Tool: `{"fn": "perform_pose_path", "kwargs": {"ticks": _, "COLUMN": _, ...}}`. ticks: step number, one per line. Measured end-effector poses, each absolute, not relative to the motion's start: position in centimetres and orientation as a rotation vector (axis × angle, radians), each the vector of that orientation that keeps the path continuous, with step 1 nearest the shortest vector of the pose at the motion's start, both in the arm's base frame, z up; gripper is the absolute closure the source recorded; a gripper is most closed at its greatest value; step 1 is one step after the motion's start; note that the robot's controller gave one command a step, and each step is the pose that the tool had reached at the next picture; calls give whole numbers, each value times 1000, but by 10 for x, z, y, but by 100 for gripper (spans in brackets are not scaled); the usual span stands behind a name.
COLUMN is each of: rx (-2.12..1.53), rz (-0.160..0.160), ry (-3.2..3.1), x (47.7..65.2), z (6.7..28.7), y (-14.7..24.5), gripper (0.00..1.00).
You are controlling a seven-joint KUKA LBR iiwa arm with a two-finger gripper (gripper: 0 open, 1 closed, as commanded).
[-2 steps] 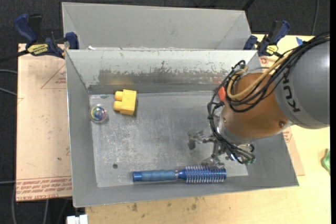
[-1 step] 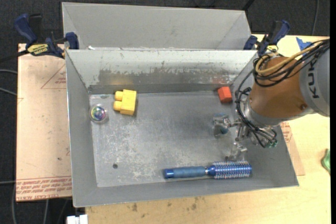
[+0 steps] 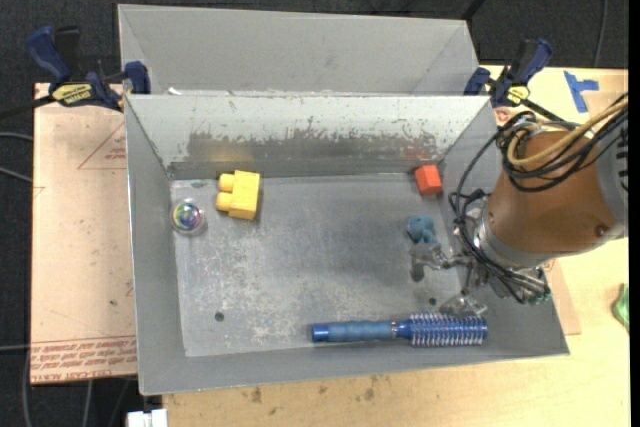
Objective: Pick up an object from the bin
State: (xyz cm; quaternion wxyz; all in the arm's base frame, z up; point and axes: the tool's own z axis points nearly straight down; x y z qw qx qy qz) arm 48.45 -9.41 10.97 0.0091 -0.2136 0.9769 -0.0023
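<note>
1. Gripper point(image 3: 447, 280) sits low over the bin point(image 3: 300, 285) floor at about 4 o'clock, close to the right wall. The arm comes in from 3 o'clock, and its orange-brown wrist cover point(image 3: 545, 195) and cables hang over the bin's right rim.
2. Gripper state: can't tell whether it is open or closed, since the metal parts overlap from this angle. Nothing is visibly held.
3. The nearest thing is a small blue-grey piece point(image 3: 420, 231) at 11 o'clock from the gripper, just beside it. Whether they touch is unclear. It lies on the floor at roughly 3 o'clock in the bin.
4. Next nearest is a blue hairbrush point(image 3: 400, 331), lying flat along the front wall at 5 to 6 o'clock in the bin. Its bristle head points toward 3 o'clock and its handle toward 9. The head is just below the gripper, at the gripper's 6 o'clock.
5. An orange block point(image 3: 428, 179) sits at 2 o'clock, against the back wall, apart from the gripper.
6. A yellow block point(image 3: 240, 194) sits at 10 o'clock near the back wall, with a shiny ball point(image 3: 187, 216) just beside it toward 9 o'clock. Both are well apart from the gripper.
</note>
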Motion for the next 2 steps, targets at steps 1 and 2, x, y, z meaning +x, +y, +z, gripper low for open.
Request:
{"fn": "perform_pose_path", "kwargs": {"ticks": 1, "rx": -689, "rz": -1, "ry": 3033, "x": 489, "z": 79, "y": -2, "gripper": 0}}
{"fn": "perform_pose_path", "kwargs": {"ticks": 2, "rx": -597, "rz": -3, "ry": 3054, "x": 486, "z": 82, "y": 26, "gripper": 0}}
